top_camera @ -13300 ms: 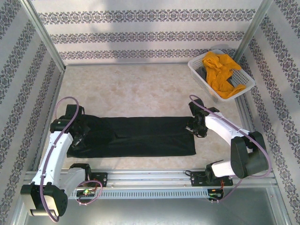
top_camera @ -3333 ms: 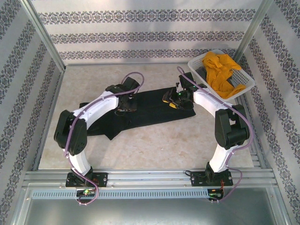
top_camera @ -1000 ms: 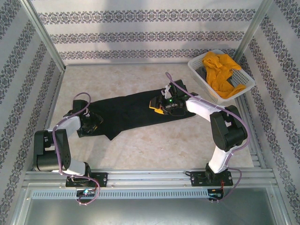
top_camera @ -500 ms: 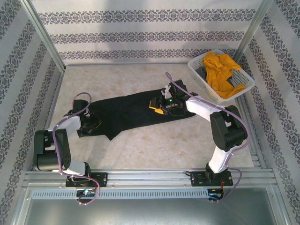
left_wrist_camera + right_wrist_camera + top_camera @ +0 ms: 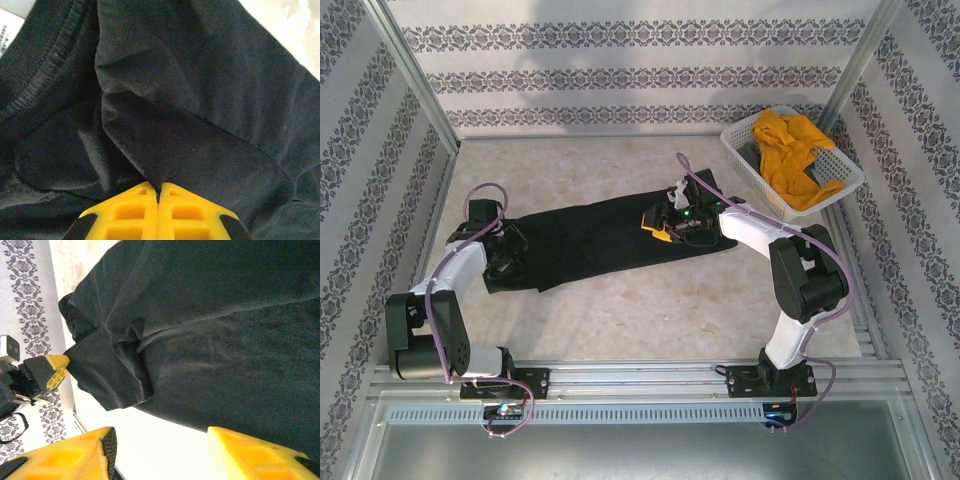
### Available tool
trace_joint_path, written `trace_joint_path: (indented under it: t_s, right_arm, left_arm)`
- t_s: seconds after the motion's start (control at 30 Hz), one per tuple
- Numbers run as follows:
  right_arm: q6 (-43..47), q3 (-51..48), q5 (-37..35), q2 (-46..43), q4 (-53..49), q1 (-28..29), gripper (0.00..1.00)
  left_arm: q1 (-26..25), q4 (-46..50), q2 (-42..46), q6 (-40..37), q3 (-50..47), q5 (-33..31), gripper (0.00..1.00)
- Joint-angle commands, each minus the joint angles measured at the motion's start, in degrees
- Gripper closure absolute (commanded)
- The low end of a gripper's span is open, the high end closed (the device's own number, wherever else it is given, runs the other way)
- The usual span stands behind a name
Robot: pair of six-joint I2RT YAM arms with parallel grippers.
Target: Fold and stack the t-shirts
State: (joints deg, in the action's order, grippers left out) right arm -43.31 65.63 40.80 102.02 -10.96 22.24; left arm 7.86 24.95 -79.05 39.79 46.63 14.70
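My left gripper (image 5: 159, 192) is clamped right down, jaws together with a little peak of the black t-shirt (image 5: 200, 100) caught between the tips. The ribbed collar (image 5: 45, 75) sits off at about 10 o'clock in that wrist view. My right gripper (image 5: 159, 436) is roughly half open with nothing in it, sitting over the same shirt near its edge.

From the top camera, the black shirt lies as a long, slightly slanted band across the middle of the table (image 5: 620, 320). The left gripper is at its 9 o'clock end and the right gripper is towards 3 o'clock. The mustard-yellow t-shirt (image 5: 790, 150) is bunched up in the white lattice basket (image 5: 748, 168) at the table's 1 o'clock corner, well apart from both grippers.
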Motion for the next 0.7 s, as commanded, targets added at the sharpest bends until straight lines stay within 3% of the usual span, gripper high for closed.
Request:
trace_joint_path:
  t_s: [0.0,0.43,0.67]
  right_arm:
    - [0.46,-0.23,-0.54,-1.91,-0.95,-0.47,0.49]
    - [0.84,-1.54,-1.06,-3.22,-1.49,-1.36,0.49]
    - [1.36,-1.69,-2.01,-4.67,-2.63,-2.08,0.49]
  left_arm:
    - [0.01,3.3,-1.32,-1.74,3.18,-1.95,1.0]
    - [1.6,4.04,-12.06,-6.81,12.15,-3.71,1.0]
    - [1.81,0.16,-18.59,-7.7,13.61,-7.51,0.94]
